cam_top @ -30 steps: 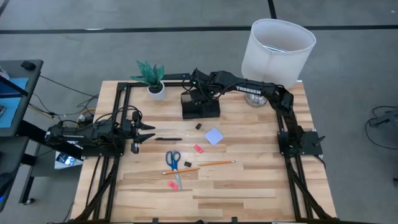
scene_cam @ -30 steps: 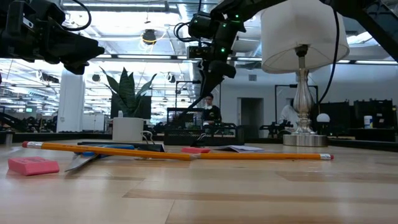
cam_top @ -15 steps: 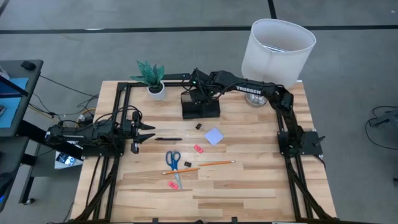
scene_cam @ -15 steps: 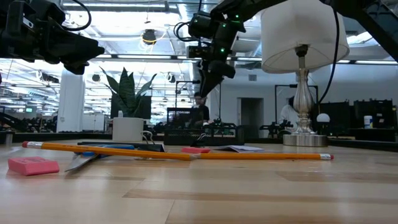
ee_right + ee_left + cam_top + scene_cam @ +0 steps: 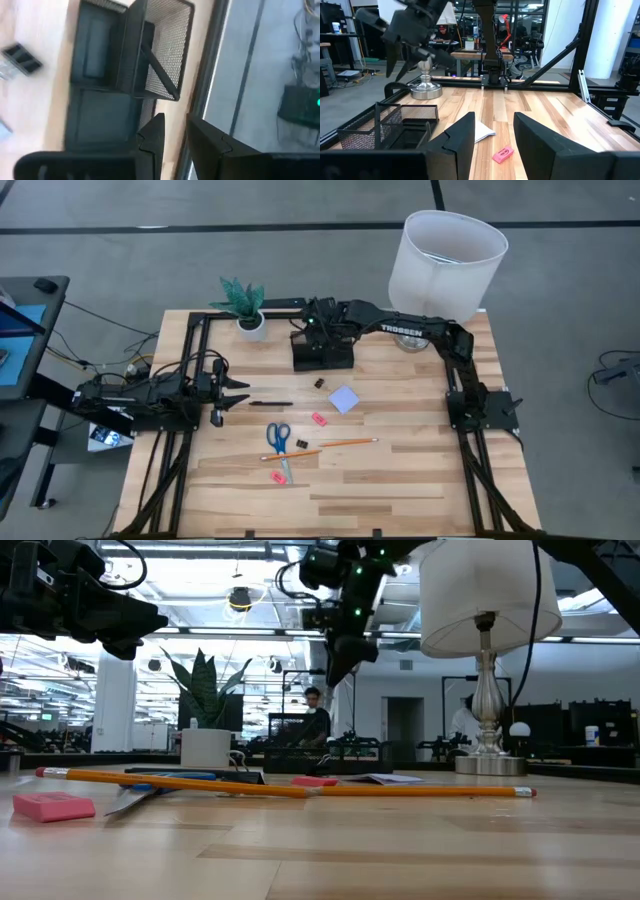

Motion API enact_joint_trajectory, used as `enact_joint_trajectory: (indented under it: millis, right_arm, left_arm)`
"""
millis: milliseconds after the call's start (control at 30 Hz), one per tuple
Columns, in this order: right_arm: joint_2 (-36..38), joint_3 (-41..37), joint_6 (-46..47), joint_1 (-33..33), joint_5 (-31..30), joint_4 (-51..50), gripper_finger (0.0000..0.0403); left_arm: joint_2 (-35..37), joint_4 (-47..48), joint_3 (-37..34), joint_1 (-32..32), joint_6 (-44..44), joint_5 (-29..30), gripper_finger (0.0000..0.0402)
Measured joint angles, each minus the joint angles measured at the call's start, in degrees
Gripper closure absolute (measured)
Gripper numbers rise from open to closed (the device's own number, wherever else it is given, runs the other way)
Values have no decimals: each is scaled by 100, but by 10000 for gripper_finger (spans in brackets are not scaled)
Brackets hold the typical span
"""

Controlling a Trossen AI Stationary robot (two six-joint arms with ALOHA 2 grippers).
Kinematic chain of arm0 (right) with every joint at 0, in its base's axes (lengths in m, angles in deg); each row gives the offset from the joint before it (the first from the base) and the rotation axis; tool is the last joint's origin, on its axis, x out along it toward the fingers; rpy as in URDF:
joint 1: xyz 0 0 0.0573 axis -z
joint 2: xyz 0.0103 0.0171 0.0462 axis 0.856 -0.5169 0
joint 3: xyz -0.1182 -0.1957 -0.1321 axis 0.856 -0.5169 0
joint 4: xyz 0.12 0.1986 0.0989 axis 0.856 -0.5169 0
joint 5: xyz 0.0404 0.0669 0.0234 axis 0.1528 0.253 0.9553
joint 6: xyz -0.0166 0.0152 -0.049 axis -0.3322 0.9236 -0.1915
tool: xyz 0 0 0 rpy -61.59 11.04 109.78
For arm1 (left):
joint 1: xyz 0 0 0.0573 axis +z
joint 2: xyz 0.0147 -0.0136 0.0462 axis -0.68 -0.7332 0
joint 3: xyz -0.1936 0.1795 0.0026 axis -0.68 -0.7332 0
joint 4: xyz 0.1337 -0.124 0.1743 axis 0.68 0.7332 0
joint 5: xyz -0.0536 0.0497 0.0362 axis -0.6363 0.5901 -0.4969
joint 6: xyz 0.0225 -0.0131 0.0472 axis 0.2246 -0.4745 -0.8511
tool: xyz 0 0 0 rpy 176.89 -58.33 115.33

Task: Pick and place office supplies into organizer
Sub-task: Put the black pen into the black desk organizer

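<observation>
The organizer (image 5: 322, 350) stands at the far side of the worktop (image 5: 400, 470), directly under the right gripper (image 5: 318, 323), which hangs above its mesh cup section without touching it. The right arm reaches across from the lamp side, wrist pointing down; its fingers (image 5: 150, 137) stand a narrow gap apart and hold nothing. The left gripper (image 5: 240, 392) hovers near the left edge, level, fingers (image 5: 462, 135) apart and empty, with the black pen (image 5: 270, 403) just beyond them. Scissors (image 5: 279, 442), pencil (image 5: 335, 445), note pad (image 5: 344, 399) and erasers (image 5: 319, 419) lie mid-worktop.
</observation>
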Motion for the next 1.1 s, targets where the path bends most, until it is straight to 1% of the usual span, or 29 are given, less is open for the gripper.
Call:
enact_joint_trajectory:
  millis: [33, 100, 167, 233, 300, 367, 600, 733, 800, 933, 1100]
  right_arm:
    - [31, 5, 191, -51, -13, -116, 328]
    - [136, -6, 617, -109, 176, -540, 328]
    - [202, 10, 1041, -196, 600, -665, 328]
    - [331, -94, 1410, -219, 1197, -838, 328]
    - [494, -283, 1652, -262, 1641, -579, 328]
    - [730, -624, 1858, -304, 1820, -410, 328]
    - [1600, -2129, 2673, -489, 1756, 1029, 328]
    - [2086, -3122, 3187, -683, 1689, 2100, 328]
    - [2283, -3563, 3474, -810, 1479, 2616, 328]
    - [2550, -4299, 3951, -1141, 866, 3459, 328]
    - [2594, -4847, 4264, -1621, 388, 4580, 328]
  left_arm:
    - [0, 1, 1, -1, -2, 0, 274]
    - [0, 0, 2, 0, 0, 0, 274]
    - [-1, 1, 1, -1, -2, -1, 274]
    - [-2, 0, 1, -1, -1, 0, 274]
    - [-2, 2, 1, -1, -2, -2, 274]
    - [-2, 0, 0, 0, 0, 0, 274]
    - [-2, 1, 0, -1, -1, -2, 274]
    - [-2, 0, 0, -2, -2, -2, 274]
    - [-2, 0, 0, 0, -2, 0, 274]
    - [-2, 1, 1, 0, -2, 0, 274]
    - [-2, 0, 2, -1, -2, 0, 274]
